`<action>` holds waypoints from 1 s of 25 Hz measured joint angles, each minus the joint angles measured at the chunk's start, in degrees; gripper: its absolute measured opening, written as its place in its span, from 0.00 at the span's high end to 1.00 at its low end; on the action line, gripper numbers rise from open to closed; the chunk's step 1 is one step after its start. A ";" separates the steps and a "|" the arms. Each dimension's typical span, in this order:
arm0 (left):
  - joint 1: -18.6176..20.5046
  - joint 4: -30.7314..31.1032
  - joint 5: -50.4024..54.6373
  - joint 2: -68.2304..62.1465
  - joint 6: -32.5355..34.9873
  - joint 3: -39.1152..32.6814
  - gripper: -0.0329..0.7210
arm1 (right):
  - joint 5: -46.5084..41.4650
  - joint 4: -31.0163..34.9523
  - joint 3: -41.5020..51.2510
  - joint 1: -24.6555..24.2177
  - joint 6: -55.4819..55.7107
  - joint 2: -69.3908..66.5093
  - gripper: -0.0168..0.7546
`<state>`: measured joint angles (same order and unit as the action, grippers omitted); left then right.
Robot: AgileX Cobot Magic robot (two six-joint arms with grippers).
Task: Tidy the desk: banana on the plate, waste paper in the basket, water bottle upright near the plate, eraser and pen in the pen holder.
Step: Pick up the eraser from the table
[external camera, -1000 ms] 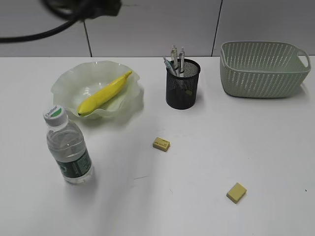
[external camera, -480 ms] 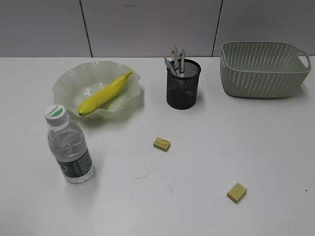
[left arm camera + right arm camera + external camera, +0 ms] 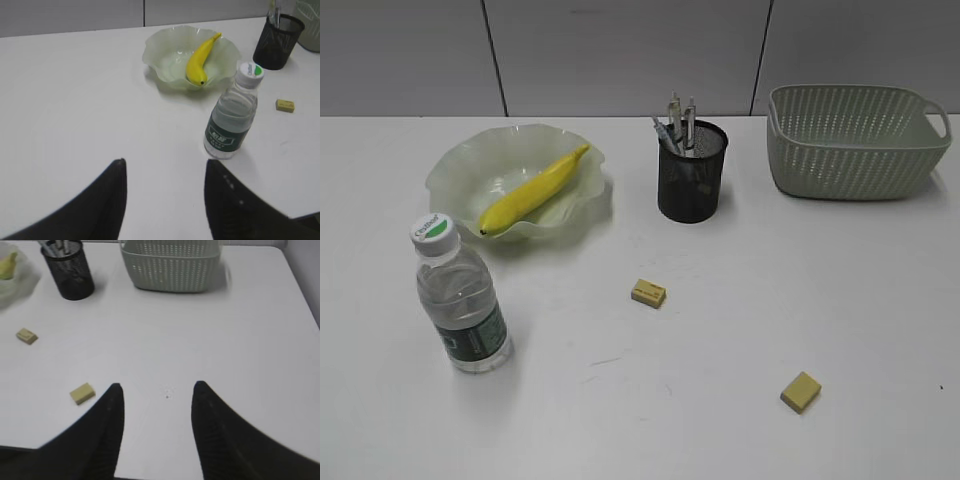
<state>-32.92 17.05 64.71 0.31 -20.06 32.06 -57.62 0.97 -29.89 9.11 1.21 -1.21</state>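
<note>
Dark arm gone; banana (image 3: 532,190) on plate (image 3: 455,165)

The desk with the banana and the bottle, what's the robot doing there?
It is tidying the desk. The banana already lies in the plate, the water bottle stands upright beside it, and pens stick out of the pen holder. Two small yellow erasers lie loose on the desk. Both grippers, left and right, are open and hold nothing. No waste paper shows, and the inside of the basket is hidden.
</note>
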 joint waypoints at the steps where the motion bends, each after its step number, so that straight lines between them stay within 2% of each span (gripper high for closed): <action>1: 0.00 0.29 -0.96 0.08 -0.16 -0.51 0.45 | 1.43 2.38 -0.36 0.00 -2.11 -2.14 0.51; 5: 0.00 0.42 -2.58 0.08 -0.41 -1.18 0.48 | 8.69 9.21 -0.71 0.00 -8.62 -16.09 0.51; 9: 0.00 0.49 -2.95 0.08 -0.41 -1.18 0.48 | 13.72 13.77 -2.45 0.05 -14.41 -37.86 0.51; 13: 2.01 0.94 -3.03 0.08 -0.41 -1.18 0.48 | 18.10 17.27 -6.17 3.46 -17.06 -60.59 0.51; 15: 4.75 1.05 -3.03 0.08 -0.41 -1.18 0.48 | 19.86 15.54 -8.12 7.68 -14.96 -70.11 0.51; 20: 12.85 1.52 -3.03 0.08 -0.41 -1.18 0.48 | 22.64 0.94 -11.67 18.95 -1.73 -89.56 0.50; 22: 14.82 1.57 -3.03 0.08 -0.41 -1.18 0.48 | 25.12 -0.59 -11.96 21.51 0.88 -93.67 0.47; 25: 15.72 1.64 -3.03 0.08 -0.41 -1.18 0.50 | 28.31 -0.97 -12.03 22.39 1.87 -97.68 0.41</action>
<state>-17.19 18.69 61.69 0.39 -20.47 30.88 -29.30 0.00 -41.92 31.50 3.07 -98.89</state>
